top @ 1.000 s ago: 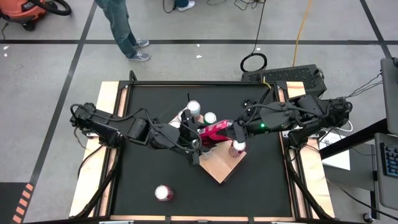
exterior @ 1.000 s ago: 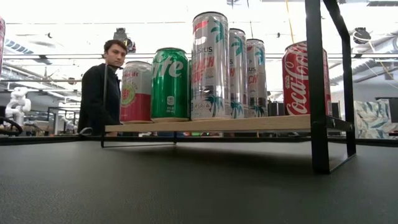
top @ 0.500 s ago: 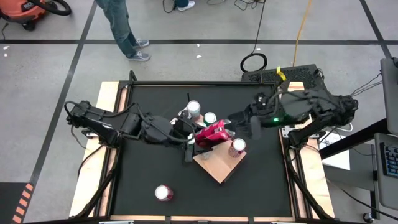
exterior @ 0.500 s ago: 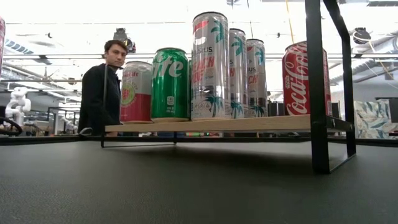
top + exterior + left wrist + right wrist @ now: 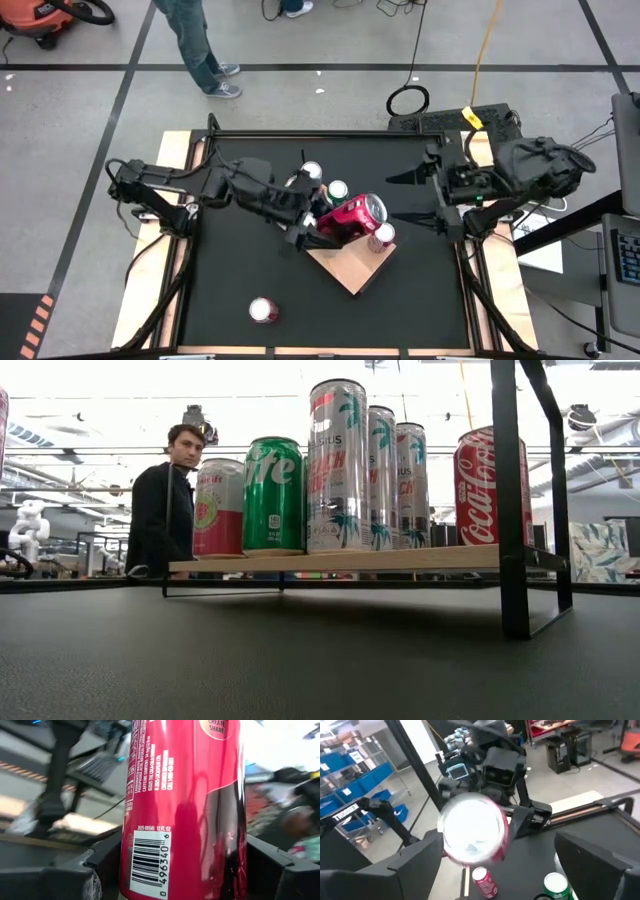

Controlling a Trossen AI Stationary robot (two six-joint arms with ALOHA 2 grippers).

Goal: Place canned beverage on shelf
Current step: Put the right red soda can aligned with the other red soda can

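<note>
Tilted red aluminium can clamped in left gripper, just above light-tan wooden shelf. Right gripper spread wide, empty, well apart from shelf.

Several cans stand upright on the shelf.

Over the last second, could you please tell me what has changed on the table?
The right hand let go of the red can and drew back toward the table's right edge, open. The left hand now holds that can alone, tilted above the shelf. The cans on the shelf and the lone can stayed put.
</note>
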